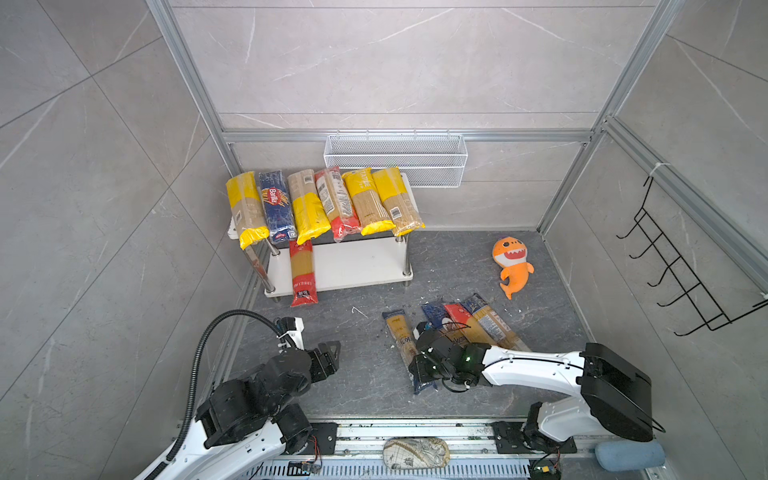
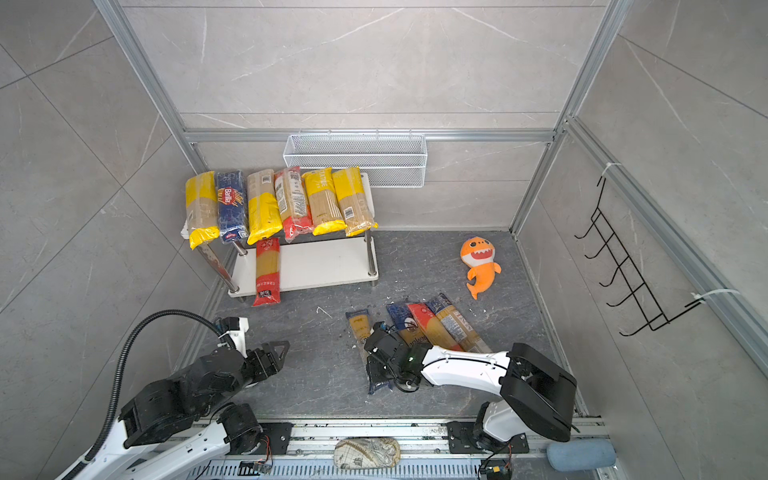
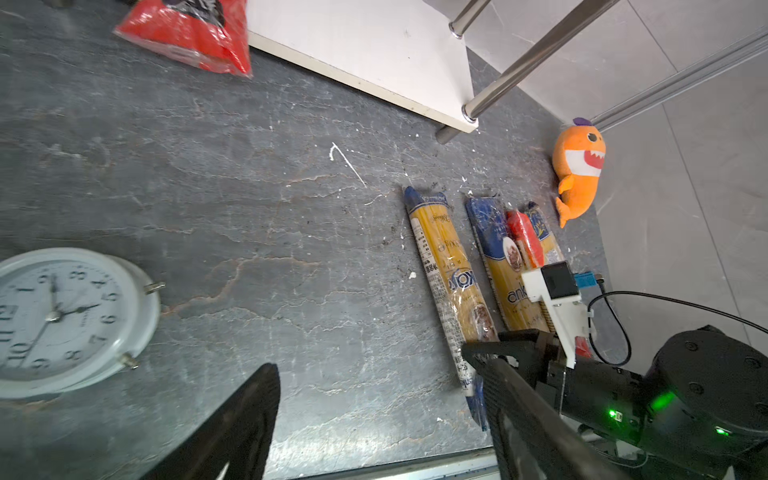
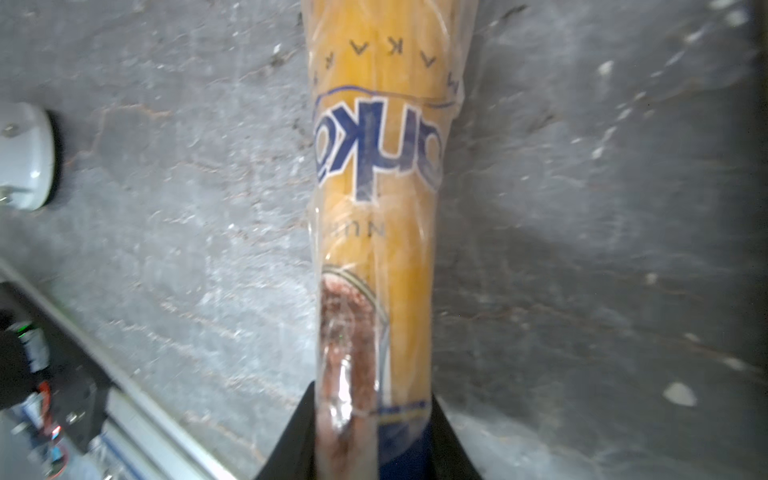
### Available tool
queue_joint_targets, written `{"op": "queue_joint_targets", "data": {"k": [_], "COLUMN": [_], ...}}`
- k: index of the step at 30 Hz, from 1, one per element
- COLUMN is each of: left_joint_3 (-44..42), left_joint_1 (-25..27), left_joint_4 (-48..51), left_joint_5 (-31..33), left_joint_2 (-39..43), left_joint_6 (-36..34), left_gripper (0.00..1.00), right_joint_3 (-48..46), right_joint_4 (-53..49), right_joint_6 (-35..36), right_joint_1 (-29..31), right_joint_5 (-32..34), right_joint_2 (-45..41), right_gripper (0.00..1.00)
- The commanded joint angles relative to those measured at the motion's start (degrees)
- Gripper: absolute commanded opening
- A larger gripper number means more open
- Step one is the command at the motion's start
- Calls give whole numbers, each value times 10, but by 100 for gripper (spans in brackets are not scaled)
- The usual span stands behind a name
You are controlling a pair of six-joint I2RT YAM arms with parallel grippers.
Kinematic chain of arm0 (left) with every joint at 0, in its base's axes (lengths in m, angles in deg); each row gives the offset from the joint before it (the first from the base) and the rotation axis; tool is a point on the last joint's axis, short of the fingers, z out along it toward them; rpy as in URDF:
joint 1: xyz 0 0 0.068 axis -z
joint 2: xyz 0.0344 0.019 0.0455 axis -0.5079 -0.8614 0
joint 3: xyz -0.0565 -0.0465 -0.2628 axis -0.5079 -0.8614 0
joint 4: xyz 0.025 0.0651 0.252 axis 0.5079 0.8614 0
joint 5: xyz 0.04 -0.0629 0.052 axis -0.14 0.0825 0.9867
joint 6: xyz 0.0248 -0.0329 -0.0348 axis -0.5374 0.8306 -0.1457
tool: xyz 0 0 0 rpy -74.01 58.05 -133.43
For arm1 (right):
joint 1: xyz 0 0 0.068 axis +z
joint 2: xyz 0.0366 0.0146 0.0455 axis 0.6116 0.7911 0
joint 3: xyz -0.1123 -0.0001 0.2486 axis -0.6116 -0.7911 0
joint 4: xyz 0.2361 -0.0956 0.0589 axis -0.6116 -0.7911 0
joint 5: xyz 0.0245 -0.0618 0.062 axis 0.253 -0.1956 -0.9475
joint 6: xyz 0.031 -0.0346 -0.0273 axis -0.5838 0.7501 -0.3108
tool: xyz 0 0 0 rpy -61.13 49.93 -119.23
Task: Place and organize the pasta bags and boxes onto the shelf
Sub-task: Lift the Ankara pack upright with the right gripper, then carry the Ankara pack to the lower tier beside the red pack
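**Right gripper clamped near one end of a floor pack; shelf lies far and to the left**

The right gripper (image 4: 370, 419) is clenched across the width of a pack (image 4: 374, 166). The black fingers (image 4: 297, 432) press its two sides just above the dark-blue end. From the jaws the pack runs straight out, with the logo and then the far end beyond. So the hold sits close to the near end, not at the middle. In a top view the pack (image 1: 398, 332) lies on the floor (image 1: 353, 374). Its long axis points away from the robot and leans slightly left. Whether it has left the floor I cannot tell.

The right arm comes from its base at the near right, with the forearm low and almost level and the wrist bent down over the pack. Just to the right, three packs (image 1: 478, 324) lie side by side, waiting.

The shelf (image 1: 357, 262) stands well apart, far and to the left. Six packs (image 1: 332, 203) fill the top board. A red pack (image 1: 302, 274) sits at the left of the lower board and overhangs its front edge. The rest of that board is bare.

The left gripper (image 1: 330, 349) hangs released and empty over the floor on a folded arm. It is nearer the shelf, but the right arm is nearer the pack.

The pack already points front to back, like those shelved, so little turning should be needed. With the hold so near one end, the far end may sag or drag.
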Motion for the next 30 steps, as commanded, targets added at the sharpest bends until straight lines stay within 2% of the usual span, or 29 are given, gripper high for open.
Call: {"op": "queue_joint_targets", "data": {"k": [1,8,16,23,30], "left_joint_3": [47,60,65,80,97], "left_joint_1": [3,3,3,3,3], "left_joint_4": [87,136,151,152,153], "left_joint_5": [49,68,73,81,82], "left_joint_2": [17,69,91,94,88], "left_joint_6": [8,29,35,23,11], "left_gripper": [80,81,81,81,81], "right_joint_3": [50,130,179,232,362], "right_joint_4": [72,105,165,230,198], "right_joint_6": [15,18,6,-7,32], "right_joint_1": [1,0,-14,-41,-51], "right_joint_5": [-35,-89,-140,-162,-155], "right_joint_2": [-13,48,89,142,223], "right_gripper": [1,0,0,0,0]}}
